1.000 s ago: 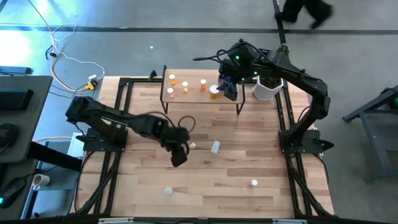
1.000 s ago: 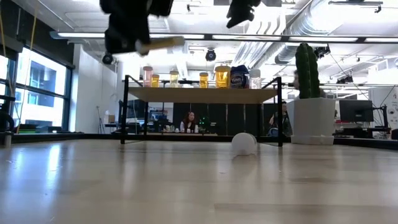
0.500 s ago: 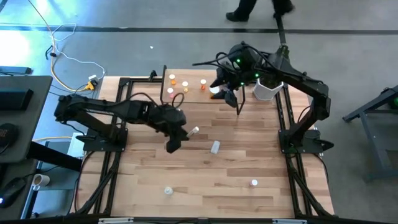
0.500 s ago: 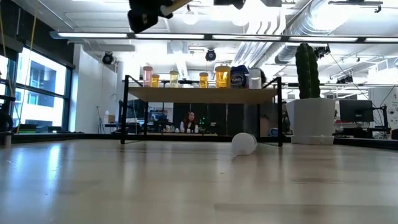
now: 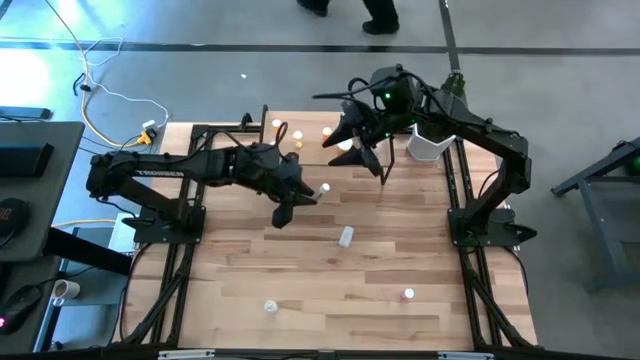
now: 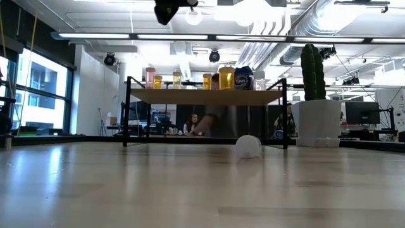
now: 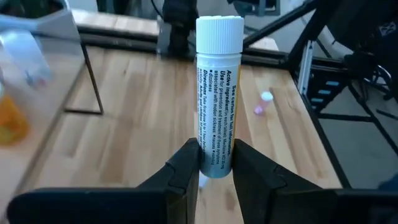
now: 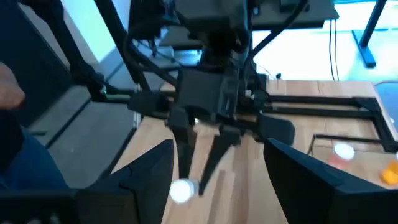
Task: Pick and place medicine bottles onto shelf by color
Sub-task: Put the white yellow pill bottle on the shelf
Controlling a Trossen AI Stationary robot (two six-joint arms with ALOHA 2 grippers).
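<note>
My left gripper [image 7: 216,169] [image 5: 303,197] is shut on a white tube-shaped medicine bottle [image 7: 217,93] [image 5: 322,188] with a white cap, high above the table's middle, near the shelf's front. The shelf [image 5: 372,152] [image 6: 205,96] stands at the far edge and carries a pink-capped [image 6: 150,77], several orange [image 6: 226,77], a blue [image 6: 243,78] and a white bottle. My right gripper [image 8: 217,180] [image 5: 350,152] hovers open over the shelf's right half, facing the left arm. A white bottle [image 5: 346,236] [image 6: 248,145] lies on its side on the table. My left gripper pinches the white tube by its bottom end [image 7: 216,158], opposite the cap, between the two fingers [image 7: 186,168]. The tube stands across the fingers, cap end [image 7: 219,34] up, pointing toward the table's far right. It is lifted clear of the table.
Two small bottles stand near the table's near edge [image 5: 270,307] [image 5: 408,294]. A white pot with a green cactus [image 5: 428,143] [image 6: 314,120] stands right of the shelf. A person passes behind the shelf [image 6: 218,120], and others sit in the room beyond.
My left gripper has carried the white tube up and toward the far edge, nearer the shelf, rising almost out of the low view. My right gripper has drawn a little left over the shelf and turned toward the left arm. A person has walked in behind the shelf.
</note>
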